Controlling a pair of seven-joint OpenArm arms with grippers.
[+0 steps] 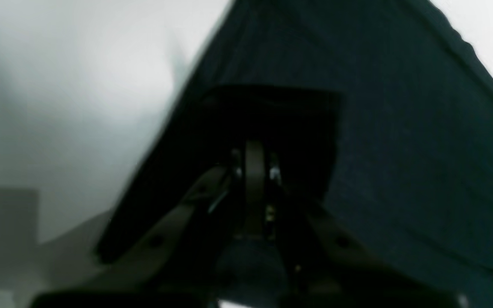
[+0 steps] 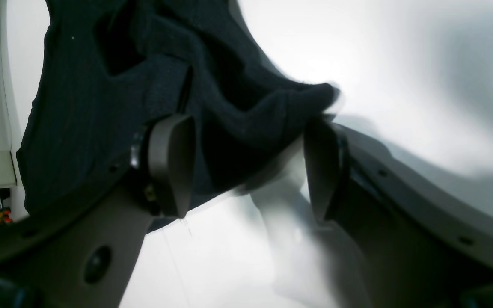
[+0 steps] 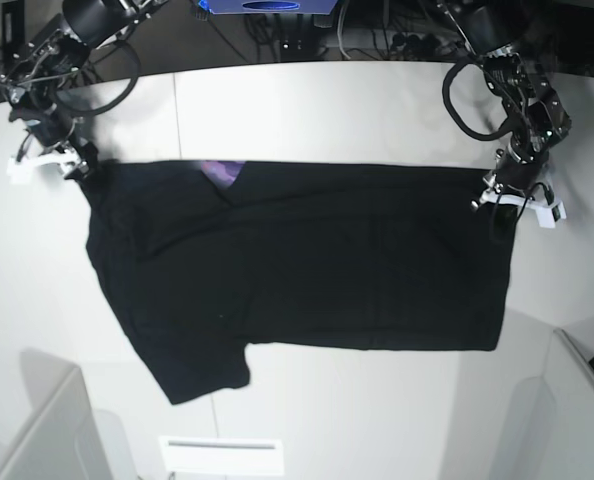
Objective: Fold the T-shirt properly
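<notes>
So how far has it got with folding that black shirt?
One lengthwise fold looks done: the T-shirt lies doubled on the table, with a purple sliver at its top edge. In hand: the left claw pinches one top corner, while the right claw stands open at the other. The sleeve and crosswise folds are left.

The base view looks down from high above onto the white table and both arms. Each wrist view sits close behind its own gripper, facing along the fingers. All three share the black T-shirt on that table.
</notes>
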